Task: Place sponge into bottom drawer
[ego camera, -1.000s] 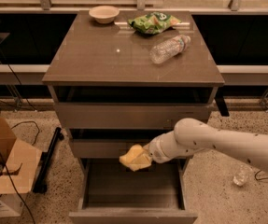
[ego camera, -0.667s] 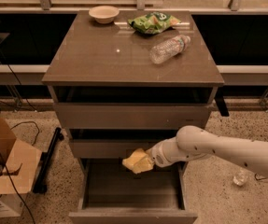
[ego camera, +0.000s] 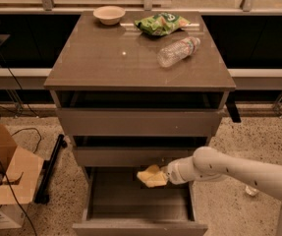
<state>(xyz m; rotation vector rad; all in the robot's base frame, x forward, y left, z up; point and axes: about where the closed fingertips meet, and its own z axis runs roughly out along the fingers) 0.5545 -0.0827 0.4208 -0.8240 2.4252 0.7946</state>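
Bottom drawer: the lowest, deepest grey-brown cabinet drawer [ego camera: 139, 228] is pulled open toward the viewer at 6 o'clock in the scene, its plain flat front nearest and its bare floor showing.
Sponge: a small pale-yellow foam block with wavy sides [ego camera: 152, 176] hangs in the air over the back part of the open bottom drawer, just under the front of the drawer above it. It is not touching the drawer floor.
Gripper: the robot's two-finger gripper [ego camera: 165, 175] is at the sponge's 3 o'clock side, pinched closed on the sponge and carrying it; the foam hides most of the fingers.
Arm: a smooth cream-white robot arm [ego camera: 229, 168] reaches in from 4 o'clock, its rounded wrist just right of the drawer opening.
Cardboard box: an open brown box [ego camera: 8, 176] sits on the speckled floor at 8 o'clock, well apart from the cabinet.
Middle drawer: a shallow grey-brown drawer [ego camera: 140, 156], slightly open.
Top drawer: a shallow grey-brown drawer [ego camera: 140, 123], also slightly open.
Cabinet top: a glossy brown surface [ego camera: 106, 58].
Bottle: a clear plastic bottle [ego camera: 178, 51] lies on its side at 1 o'clock on the top.
Bag: a crumpled green snack bag [ego camera: 161, 23] lies beyond the bottle, toward 12 o'clock.
Bowl: a small pale bowl [ego camera: 109, 14] stands upright at 11 o'clock, near the far edge.
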